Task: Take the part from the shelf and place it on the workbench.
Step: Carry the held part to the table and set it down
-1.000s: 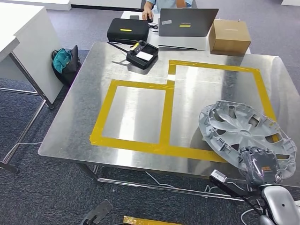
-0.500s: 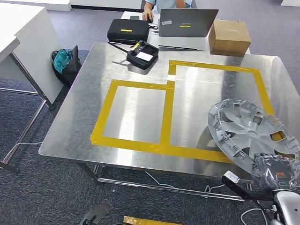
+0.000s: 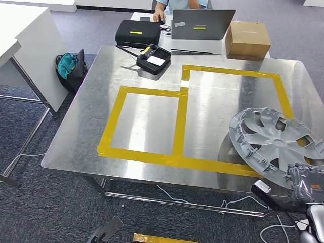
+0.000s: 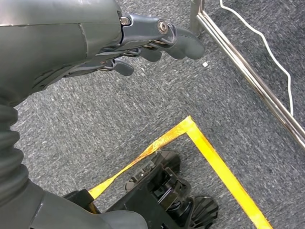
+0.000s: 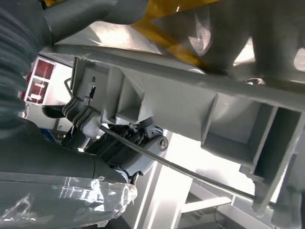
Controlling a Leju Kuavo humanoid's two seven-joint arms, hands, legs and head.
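Grey and round, the wheel cover (image 3: 278,144) was tilted over the near right corner of the shiny metal bench (image 3: 153,126). Its far edge looked close to the bench top or on it, but the pictures did not make that plain. Its near edge stuck out past the bench. It lay partly over the yellow tape (image 3: 179,129) of the right-hand box.

The right hand (image 3: 310,186) gripped the cover by its near rim. In the right wrist view, the cover's ribbed grey underside (image 5: 201,107) sat very close, with dark fingers (image 5: 77,117) hooked around its edge.

To do this step well, the robot would probably need to carry the cover farther in over the bench, inside the taped box. It should lower the cover flat before letting go. If it let go here, the cover could tip and slide off the edge.

The left hand (image 4: 144,40) hung down over the grey carpet. It held nothing, and its fingers were loosely apart.
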